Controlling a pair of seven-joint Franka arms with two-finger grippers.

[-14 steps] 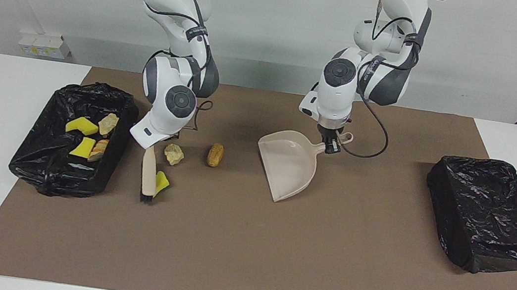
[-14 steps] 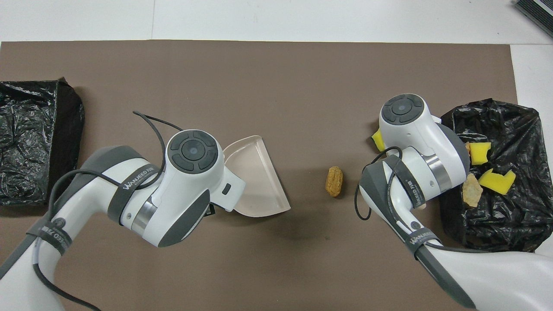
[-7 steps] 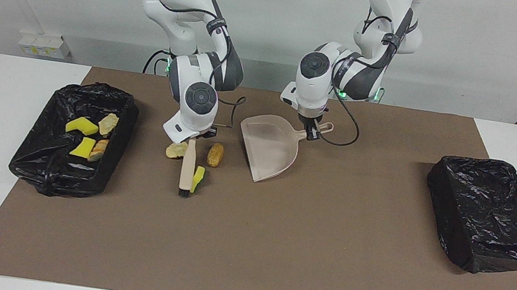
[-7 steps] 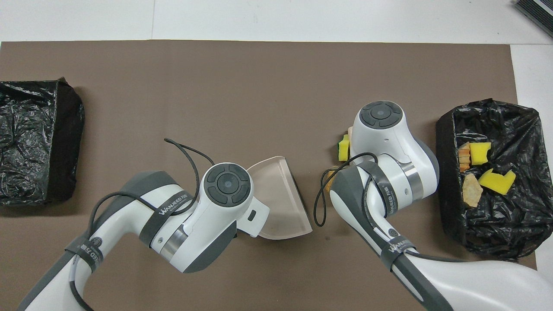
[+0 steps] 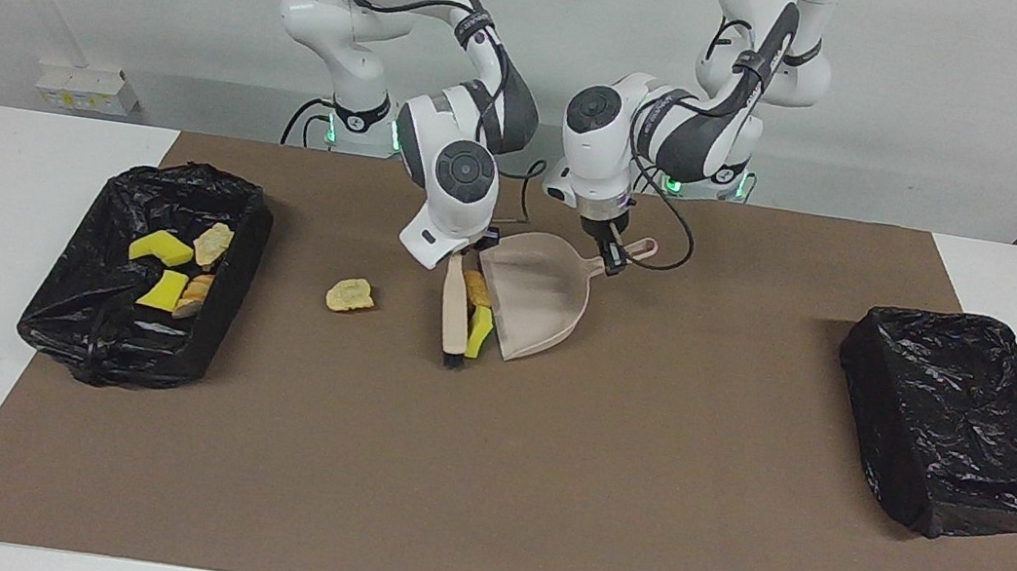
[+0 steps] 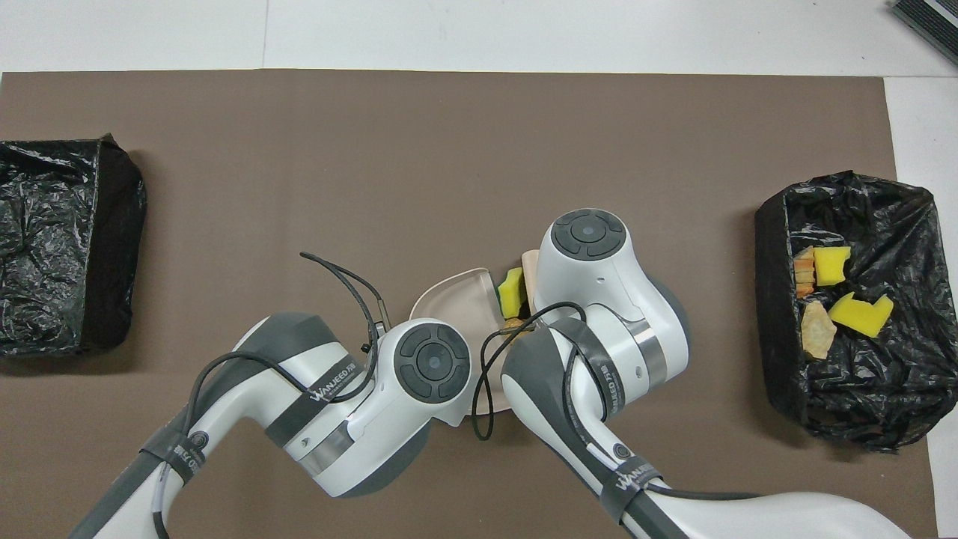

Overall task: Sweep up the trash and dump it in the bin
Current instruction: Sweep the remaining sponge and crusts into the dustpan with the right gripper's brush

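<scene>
Overhead view: arms hide the beige lump and both grips.
Right end effector: clamps brush.
Left end effector: clamps dustpan handle.
Sponge, roll: between brush and dustpan mouth.
Bin, 9 o'clock: four scraps.
Second bin, 3 o'clock: contents unseen.

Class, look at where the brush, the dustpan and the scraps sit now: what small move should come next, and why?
Probably the right gripper nudges the brush on toward the dustpan, which the left gripper holds by its handle. The yellow sponge piece and the brown roll sit at the pan's mouth, not yet inside.
</scene>
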